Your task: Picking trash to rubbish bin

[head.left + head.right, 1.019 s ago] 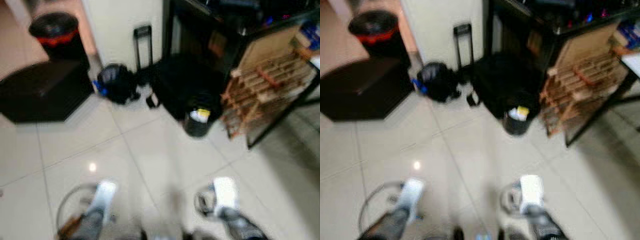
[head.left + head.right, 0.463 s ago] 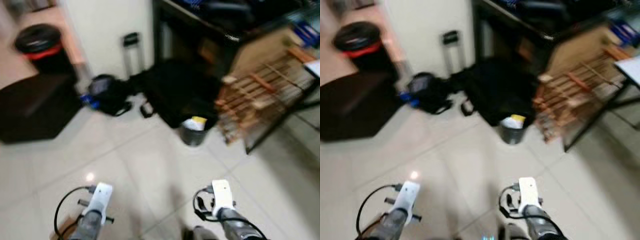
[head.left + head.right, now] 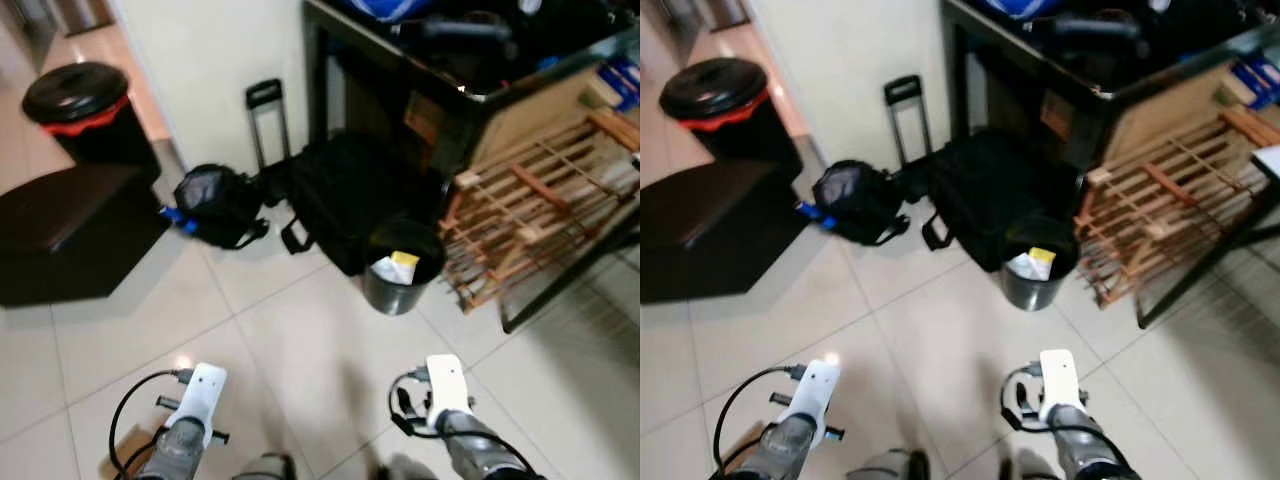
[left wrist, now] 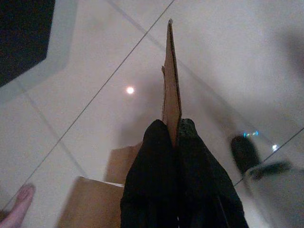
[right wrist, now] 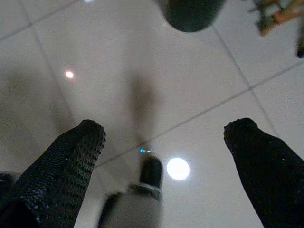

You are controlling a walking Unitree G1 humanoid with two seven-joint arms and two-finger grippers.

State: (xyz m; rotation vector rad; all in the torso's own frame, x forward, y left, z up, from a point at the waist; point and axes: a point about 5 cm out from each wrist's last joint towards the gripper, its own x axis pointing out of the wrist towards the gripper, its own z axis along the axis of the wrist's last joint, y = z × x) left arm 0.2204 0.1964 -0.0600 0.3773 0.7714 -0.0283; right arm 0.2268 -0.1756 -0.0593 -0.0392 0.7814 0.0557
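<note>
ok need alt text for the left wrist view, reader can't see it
The left gripper has its two black fingers shut on a thin piece of cardboard, seen edge-on and sticking out past the fingertips. Below is pale tiled floor with a light reflection, more brown cardboard, and a dark block at one corner.

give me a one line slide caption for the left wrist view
Left gripper shut on a flat piece of cardboard, held edge-on above the pale tiled floor.

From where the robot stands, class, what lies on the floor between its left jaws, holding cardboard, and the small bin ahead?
Only bare pale floor tile lies between the left gripper, shut on cardboard, and the small black bin, seen in the eye views.
</note>
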